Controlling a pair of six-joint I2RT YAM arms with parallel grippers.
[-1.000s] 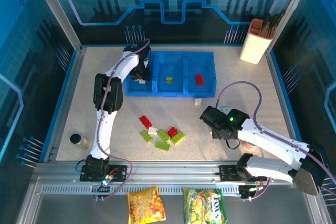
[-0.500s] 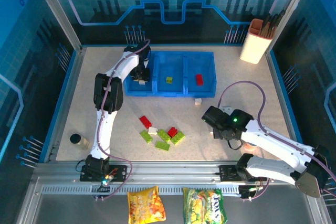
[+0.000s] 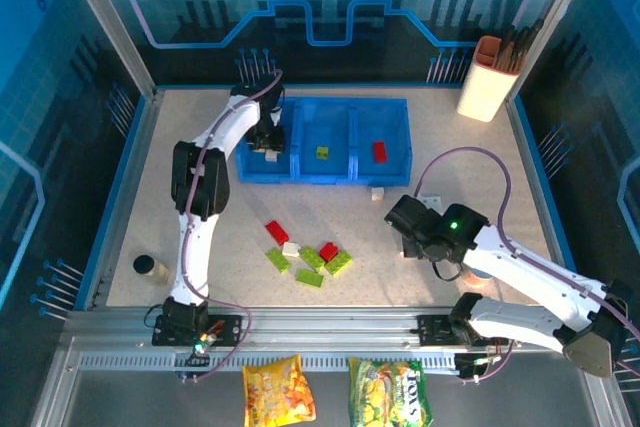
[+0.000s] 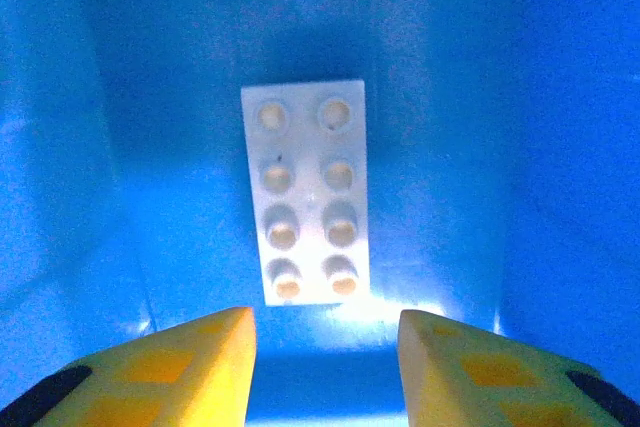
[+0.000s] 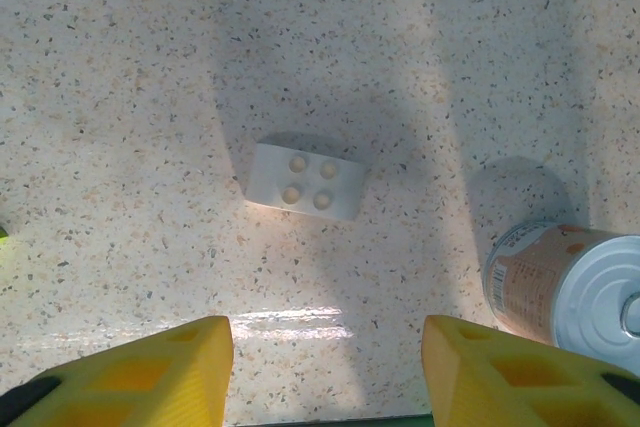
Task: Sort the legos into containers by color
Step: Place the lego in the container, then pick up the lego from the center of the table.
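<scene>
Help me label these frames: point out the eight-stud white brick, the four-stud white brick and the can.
Eight-stud white brick (image 4: 305, 192): left wrist view, centre of its studded top.
Four-stud white brick (image 5: 305, 180): right wrist view, its studded top.
Can (image 5: 575, 287): right wrist view, its silver lid.

Three red legos (image 3: 277, 231), five lime green legos (image 3: 309, 277) and at least three white legos (image 3: 291, 247) are counted, plus one tray (image 3: 325, 179), two snack bags (image 3: 278, 390) and one cup (image 3: 483, 92).
</scene>
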